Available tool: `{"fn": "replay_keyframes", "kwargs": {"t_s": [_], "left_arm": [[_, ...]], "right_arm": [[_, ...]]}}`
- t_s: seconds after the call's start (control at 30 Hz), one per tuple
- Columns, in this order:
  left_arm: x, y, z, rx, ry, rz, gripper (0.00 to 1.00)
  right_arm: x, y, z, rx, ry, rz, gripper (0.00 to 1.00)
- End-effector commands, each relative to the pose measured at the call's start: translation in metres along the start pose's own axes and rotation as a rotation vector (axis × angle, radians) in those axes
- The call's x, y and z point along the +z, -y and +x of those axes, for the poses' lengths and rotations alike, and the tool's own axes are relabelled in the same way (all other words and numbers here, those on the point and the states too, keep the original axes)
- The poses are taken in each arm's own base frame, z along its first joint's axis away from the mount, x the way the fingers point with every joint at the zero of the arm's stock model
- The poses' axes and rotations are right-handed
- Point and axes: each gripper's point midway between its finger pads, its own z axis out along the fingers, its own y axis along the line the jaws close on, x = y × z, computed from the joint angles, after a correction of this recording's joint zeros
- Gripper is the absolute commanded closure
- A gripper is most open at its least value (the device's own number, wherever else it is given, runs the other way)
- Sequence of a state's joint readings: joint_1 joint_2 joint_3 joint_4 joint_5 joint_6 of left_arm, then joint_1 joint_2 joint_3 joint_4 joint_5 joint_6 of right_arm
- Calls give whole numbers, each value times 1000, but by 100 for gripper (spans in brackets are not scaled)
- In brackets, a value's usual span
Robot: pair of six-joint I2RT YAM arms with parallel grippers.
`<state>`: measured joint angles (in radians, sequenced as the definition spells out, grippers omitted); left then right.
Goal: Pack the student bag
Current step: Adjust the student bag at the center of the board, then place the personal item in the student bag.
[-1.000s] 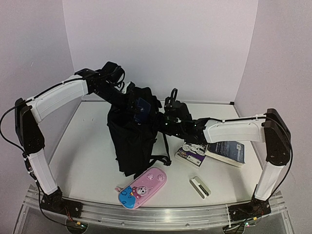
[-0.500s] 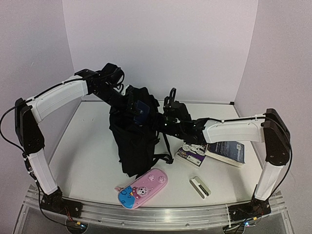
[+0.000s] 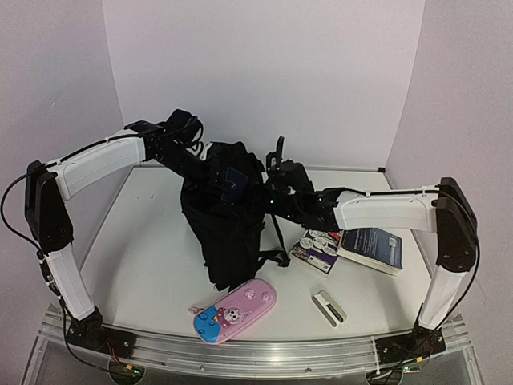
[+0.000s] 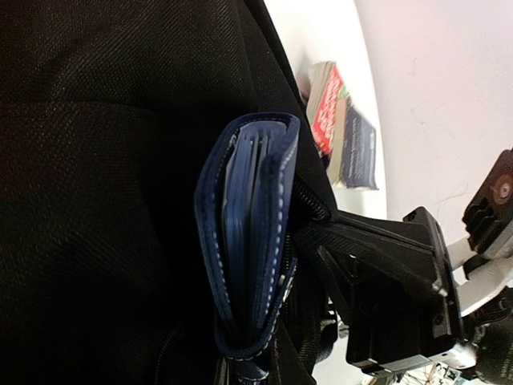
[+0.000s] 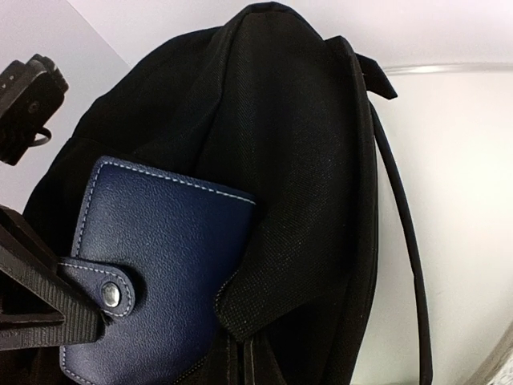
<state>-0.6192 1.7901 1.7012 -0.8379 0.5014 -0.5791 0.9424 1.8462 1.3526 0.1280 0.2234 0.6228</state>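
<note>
Right wrist, navy wallet point(image 5: 160, 241) seemingly half inside student bag point(image 5: 304, 152), left hand point(image 3: 227, 183) grasping it, right hand point(image 3: 271, 191) clenched

Both arms stretched inward toward each other, left pincer point(image 3: 224, 180) clamped, right pincer point(image 3: 269, 191) closed tight

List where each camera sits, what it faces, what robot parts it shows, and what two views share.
Top external: above and behind the bases, facing the table; left arm and right arm, student bag.
Left wrist: beside the bag, facing the navy wallet edge-on; right gripper shows.
Right wrist: at the bag, facing the wallet's snap face; left gripper clamps it.
Shared: both wrist views show the wallet against the bag.
</note>
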Motion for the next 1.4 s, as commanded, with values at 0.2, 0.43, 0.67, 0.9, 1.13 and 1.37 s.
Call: {"fn": "replay_keyframes", "kwargs": {"t_s": [0.2,0.43,0.67,0.9,1.13,1.37], "left_arm": [[-32,41,-23,58,195,180,100],[-39,-13,16,-45,269,116,100],[-54,-63,51,-142,281,48,100],[-99,-75,45,-154,359,69,100],[-120,-86,37,-158,379,81,100],[-134,-85,36,-137,420,77,100]], "right_arm": [[-22,-71,-132,-349,150,-183,100],[26,-65,-5,-294,-137,-226,100],[15,-56,25,-186,-202,-192,48],[-35,-46,-7,-73,-161,-151,21],[-36,10,28,-51,-240,31,28],[-27,6,73,-37,-390,-24,43]]}}
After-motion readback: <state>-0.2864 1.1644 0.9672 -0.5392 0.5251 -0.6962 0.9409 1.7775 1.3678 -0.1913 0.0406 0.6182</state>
